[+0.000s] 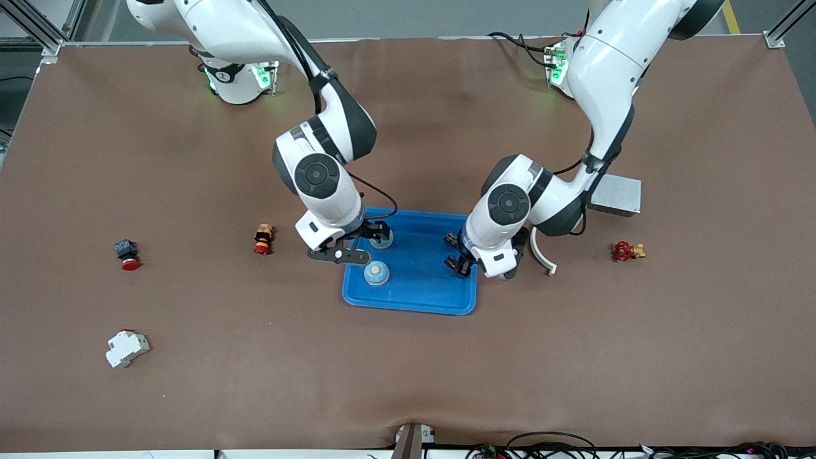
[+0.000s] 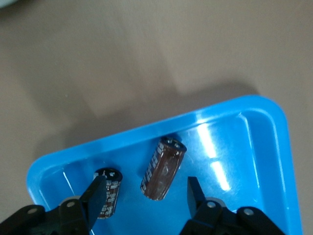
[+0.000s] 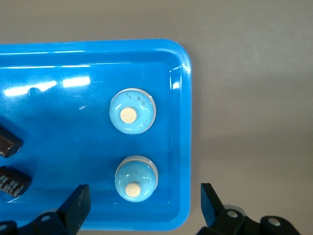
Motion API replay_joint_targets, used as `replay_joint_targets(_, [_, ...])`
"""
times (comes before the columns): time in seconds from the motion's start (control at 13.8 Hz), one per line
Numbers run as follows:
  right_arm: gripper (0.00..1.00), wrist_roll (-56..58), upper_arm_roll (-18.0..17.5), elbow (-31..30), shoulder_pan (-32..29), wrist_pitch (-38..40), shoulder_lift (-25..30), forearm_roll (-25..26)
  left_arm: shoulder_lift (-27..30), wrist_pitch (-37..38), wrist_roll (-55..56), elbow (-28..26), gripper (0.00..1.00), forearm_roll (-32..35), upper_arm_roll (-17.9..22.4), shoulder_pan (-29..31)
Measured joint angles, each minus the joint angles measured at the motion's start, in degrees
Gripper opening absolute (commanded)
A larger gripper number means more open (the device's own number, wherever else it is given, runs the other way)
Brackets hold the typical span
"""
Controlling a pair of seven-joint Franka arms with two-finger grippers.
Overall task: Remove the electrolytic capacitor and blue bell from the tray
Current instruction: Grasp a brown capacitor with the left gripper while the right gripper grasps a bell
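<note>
A blue tray (image 1: 421,284) lies at the table's middle. Two light-blue bells stand in it toward the right arm's end: one (image 1: 376,273) nearer the front camera, one (image 1: 382,237) partly under my right gripper (image 1: 360,245). In the right wrist view my right gripper (image 3: 144,200) is open and empty, over the tray's edge beside one bell (image 3: 136,178); the other bell (image 3: 132,111) stands beside it. My left gripper (image 1: 456,254) is open and empty over the tray's other end. In the left wrist view (image 2: 146,196) it is above two dark capacitors, one (image 2: 164,169) between the fingers' line and one (image 2: 107,192) partly hidden by a finger.
Toward the right arm's end lie a red-button switch (image 1: 262,239), another (image 1: 127,254), and a white breaker (image 1: 126,348). Toward the left arm's end lie a white curved piece (image 1: 543,252), a red valve (image 1: 626,251) and a grey metal box (image 1: 615,194).
</note>
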State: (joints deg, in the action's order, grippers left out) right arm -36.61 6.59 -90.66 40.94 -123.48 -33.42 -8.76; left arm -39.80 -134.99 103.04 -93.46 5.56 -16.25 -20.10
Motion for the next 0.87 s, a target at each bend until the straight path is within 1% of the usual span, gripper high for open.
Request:
replay_joint_targets(0.07, [1.00,0.0,0.0,0.0,0.4,-0.7,-0.8,0.0,-0.4,-0.7,0.0,0.0,0.67,0.0,0.0,-0.4])
replay_joint_targets(0.14, [1.00,0.0,0.0,0.0,0.7,-1.2,-1.5,0.0,-0.6,-1.7,0.0,0.0,0.62,0.1,0.1,-0.7])
replay_joint_targets(0.22, [1.00,0.1,0.0,0.0,0.9,-1.7,-2.2,0.0,-0.9,-2.6,-0.1,0.0,0.61,0.5,0.1,-0.9])
replay_joint_targets(0.51, [1.00,0.2,0.0,0.0,1.3,-2.3,-4.0,0.8,-2.4,-3.8,-0.1,0.4,0.60,6.8,0.2,-0.9])
replay_joint_targets(0.72, [1.00,0.3,0.0,0.0,2.1,-2.5,-5.0,0.9,-4.9,-4.7,-0.1,1.2,0.54,8.6,0.2,-0.9])
replay_joint_targets(0.8, [1.00,0.3,0.0,0.0,2.3,-2.5,-5.3,0.9,-5.8,-5.3,-0.1,1.6,0.48,9.1,0.2,-1.0])
replay_joint_targets(0.87, [1.00,0.3,0.0,0.0,2.6,-2.8,-5.6,0.9,-6.7,-6.2,-0.1,2.0,0.27,9.2,0.2,-1.0])
